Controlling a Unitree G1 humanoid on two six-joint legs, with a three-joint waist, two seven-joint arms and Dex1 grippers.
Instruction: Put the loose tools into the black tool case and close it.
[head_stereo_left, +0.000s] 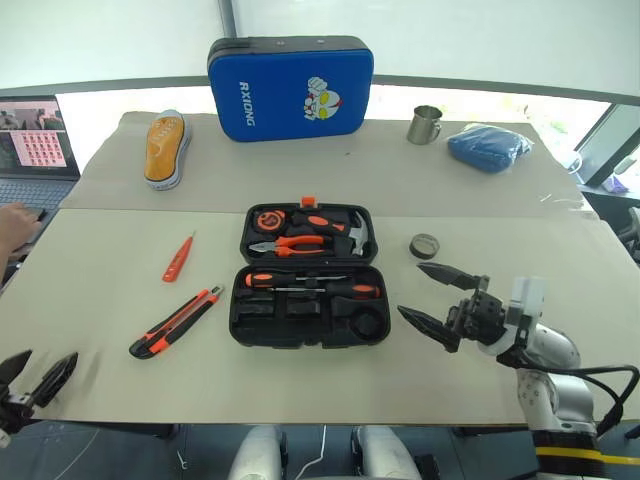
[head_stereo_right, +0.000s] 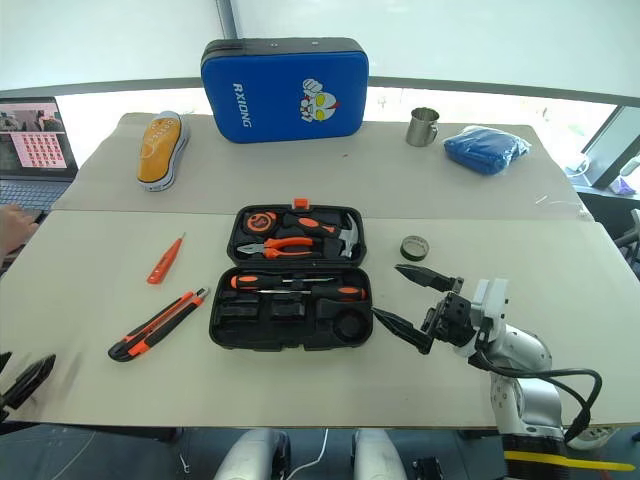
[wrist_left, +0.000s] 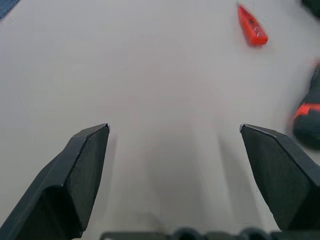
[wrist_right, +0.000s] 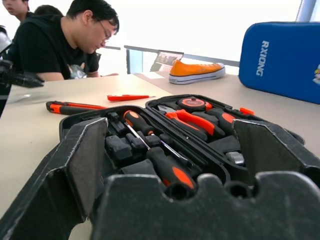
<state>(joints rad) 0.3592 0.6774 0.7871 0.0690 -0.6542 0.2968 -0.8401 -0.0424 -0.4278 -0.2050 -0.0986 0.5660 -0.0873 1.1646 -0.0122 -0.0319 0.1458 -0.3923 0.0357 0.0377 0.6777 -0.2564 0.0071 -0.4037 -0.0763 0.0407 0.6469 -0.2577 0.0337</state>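
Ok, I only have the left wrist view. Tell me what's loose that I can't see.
Observer: The tape roll lies on the table, right of the black tool case.
Operator: Give me the case's state.
Observer: Open flat; both long screwdrivers sit in its near half.
Operator: Report the right gripper.
Observer: The right gripper is open and empty, beside the case's right edge.

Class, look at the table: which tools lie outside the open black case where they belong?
Three: the utility knife and small red screwdriver lie left of the black tool case, the tape roll to its right.
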